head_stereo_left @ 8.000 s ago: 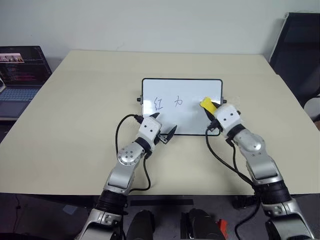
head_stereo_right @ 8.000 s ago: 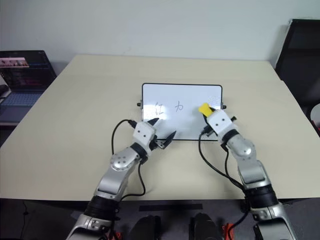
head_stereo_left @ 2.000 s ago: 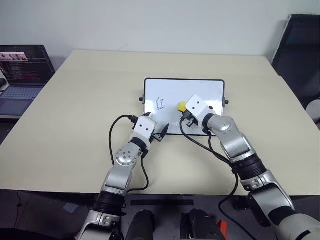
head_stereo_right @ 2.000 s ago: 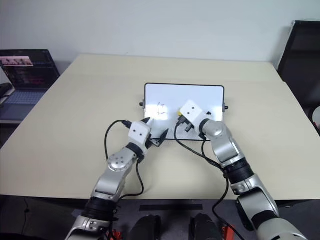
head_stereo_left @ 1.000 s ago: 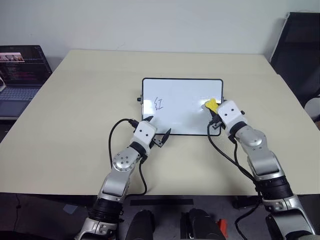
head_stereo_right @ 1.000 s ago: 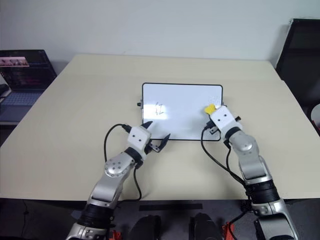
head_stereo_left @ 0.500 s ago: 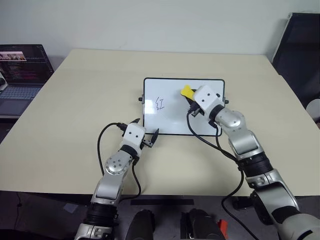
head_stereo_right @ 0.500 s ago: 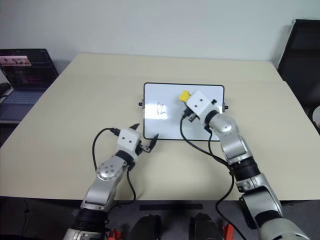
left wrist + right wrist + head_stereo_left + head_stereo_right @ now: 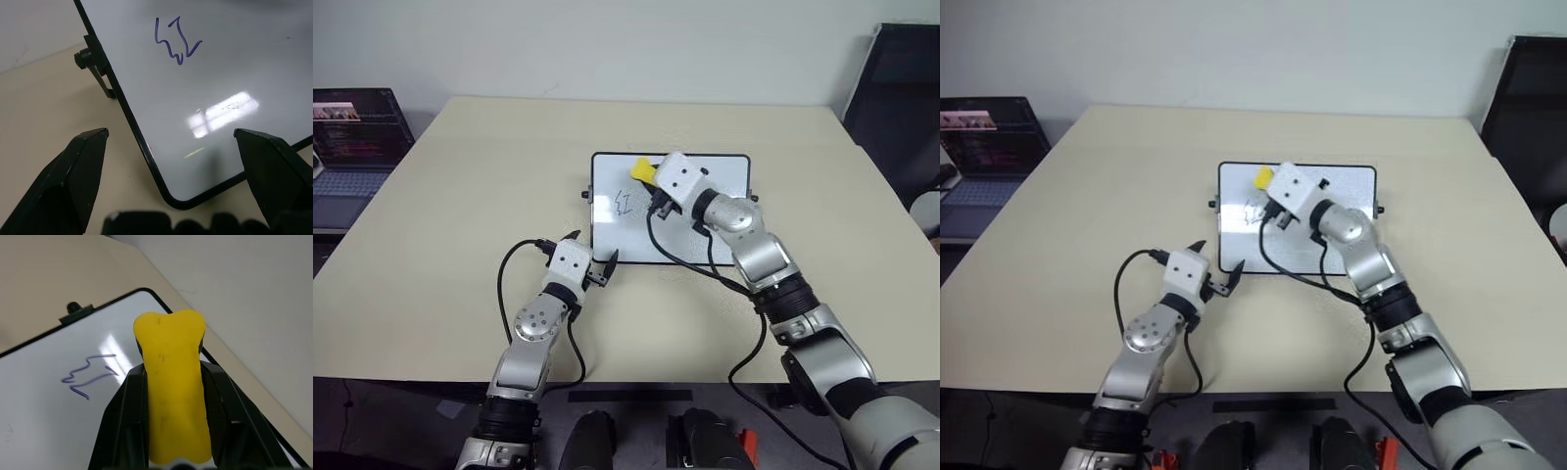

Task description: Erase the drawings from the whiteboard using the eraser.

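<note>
While the right gripper point(image 9: 171, 421) has its fingers clamped around the yellow eraser point(image 9: 172, 387), it hangs over the upper left part of the whiteboard point(image 9: 705, 230), which stands propped up mid-table, with one blue scribble point(image 9: 623, 204) left near the board's 9 o'clock edge. So I'd say we're on the last mark: the eraser sits just off at about 1 o'clock from it and needs to come down onto it and rub. Left gripper point(image 9: 171, 147) is spread wide, holding nothing, by the board's 7 o'clock corner.
</note>
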Motion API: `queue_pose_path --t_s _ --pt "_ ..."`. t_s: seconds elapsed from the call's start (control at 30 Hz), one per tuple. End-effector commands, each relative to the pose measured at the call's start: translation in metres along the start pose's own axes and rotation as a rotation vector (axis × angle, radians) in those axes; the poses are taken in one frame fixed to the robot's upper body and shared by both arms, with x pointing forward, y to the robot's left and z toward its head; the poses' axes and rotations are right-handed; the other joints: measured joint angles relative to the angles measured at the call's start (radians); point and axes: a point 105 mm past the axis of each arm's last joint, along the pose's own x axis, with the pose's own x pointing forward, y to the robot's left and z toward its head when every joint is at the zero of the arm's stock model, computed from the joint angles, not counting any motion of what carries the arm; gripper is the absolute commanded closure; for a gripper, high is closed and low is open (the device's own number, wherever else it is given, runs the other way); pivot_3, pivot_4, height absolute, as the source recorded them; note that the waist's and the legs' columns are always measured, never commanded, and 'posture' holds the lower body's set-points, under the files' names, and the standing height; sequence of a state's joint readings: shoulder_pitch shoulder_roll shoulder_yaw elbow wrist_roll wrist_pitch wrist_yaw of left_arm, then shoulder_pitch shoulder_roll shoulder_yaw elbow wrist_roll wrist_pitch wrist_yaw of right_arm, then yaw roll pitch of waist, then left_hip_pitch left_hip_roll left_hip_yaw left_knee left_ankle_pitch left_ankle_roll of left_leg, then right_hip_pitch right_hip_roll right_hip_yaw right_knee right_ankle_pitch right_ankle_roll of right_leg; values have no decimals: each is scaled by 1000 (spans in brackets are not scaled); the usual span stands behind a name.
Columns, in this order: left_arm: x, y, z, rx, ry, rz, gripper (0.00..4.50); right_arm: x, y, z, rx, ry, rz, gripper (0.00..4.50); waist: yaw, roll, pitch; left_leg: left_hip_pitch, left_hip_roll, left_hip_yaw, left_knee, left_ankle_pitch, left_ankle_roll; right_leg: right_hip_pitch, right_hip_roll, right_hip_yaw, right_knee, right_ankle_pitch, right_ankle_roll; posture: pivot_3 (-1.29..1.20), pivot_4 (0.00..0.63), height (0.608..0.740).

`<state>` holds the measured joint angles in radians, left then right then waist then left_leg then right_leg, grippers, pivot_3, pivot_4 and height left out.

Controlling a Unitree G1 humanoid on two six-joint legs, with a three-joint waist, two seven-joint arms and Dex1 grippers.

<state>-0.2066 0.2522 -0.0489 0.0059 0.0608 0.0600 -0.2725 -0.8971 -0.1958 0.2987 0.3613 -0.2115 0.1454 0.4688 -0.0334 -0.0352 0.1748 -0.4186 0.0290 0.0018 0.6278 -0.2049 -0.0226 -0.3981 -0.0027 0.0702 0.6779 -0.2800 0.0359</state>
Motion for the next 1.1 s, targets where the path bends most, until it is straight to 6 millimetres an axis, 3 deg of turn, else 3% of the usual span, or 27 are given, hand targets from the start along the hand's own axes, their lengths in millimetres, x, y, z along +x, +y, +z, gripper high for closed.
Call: queue_pose_path --t_s 0.03,0.43,0.83,0.97,1.1 --pt "4 8 16 25 -55 12 0 11 5 14 -62 9 64 3377 0 0 0 0 0 0 0 0 0 0 0 0 0 0 0 0 150 740" --pt "9 3 15 22 -64 -6 0 33 -1 18 -43 88 83 3377 0 0 0 -4 0 0 0 0 0 -7 0 0 2 0 -1 0 150 740" --pt "8 0 14 19 -66 -10 0 41 8 7 -27 153 124 3377 0 0 0 -6 0 0 0 0 0 -8 -1 0 2 0 -1 0 150 740" --pt "7 -2 14 15 -66 -12 0 43 3 7 -12 162 108 3377 0 0 0 -6 0 0 0 0 0 -8 -1 0 2 0 -1 0 150 740" --pt "7 -3 15 14 -66 -11 0 41 10 -4 -12 201 142 3377 0 0 0 -6 0 0 0 0 0 -8 -1 -1 2 0 -1 0 150 740"
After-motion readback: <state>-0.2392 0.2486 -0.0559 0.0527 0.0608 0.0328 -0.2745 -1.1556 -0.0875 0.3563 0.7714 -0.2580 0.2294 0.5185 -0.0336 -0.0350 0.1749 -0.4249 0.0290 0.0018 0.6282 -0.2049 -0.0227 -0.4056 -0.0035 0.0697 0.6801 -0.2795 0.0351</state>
